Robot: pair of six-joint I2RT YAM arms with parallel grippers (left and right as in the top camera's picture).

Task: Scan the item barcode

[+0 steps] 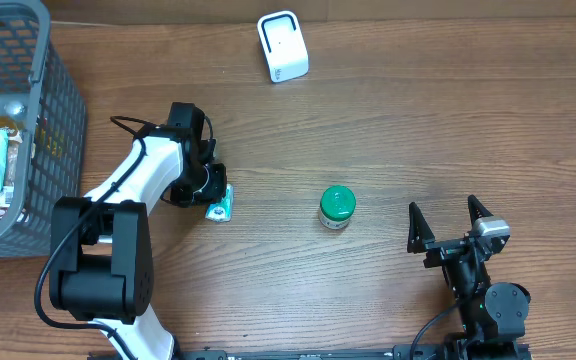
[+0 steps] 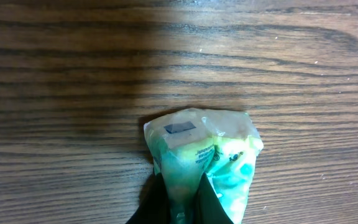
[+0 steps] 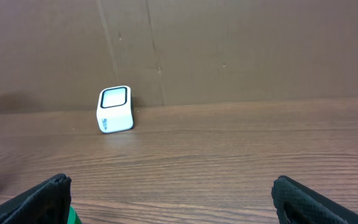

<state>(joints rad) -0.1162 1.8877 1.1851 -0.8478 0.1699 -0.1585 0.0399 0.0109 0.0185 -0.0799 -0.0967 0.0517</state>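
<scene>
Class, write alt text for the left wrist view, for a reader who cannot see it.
The left tool is shut on a crinkled green and white packet, its two dark fingers pinching the packet's near edge. A small dark rectangle marks the packet's top, and brown wood-grain table fills the rest.

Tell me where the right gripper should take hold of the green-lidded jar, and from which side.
Probably around the round green lid of the jar, from straight above: it stands upright, lid up, nothing touching it, so the open right gripper can straddle it.
</scene>
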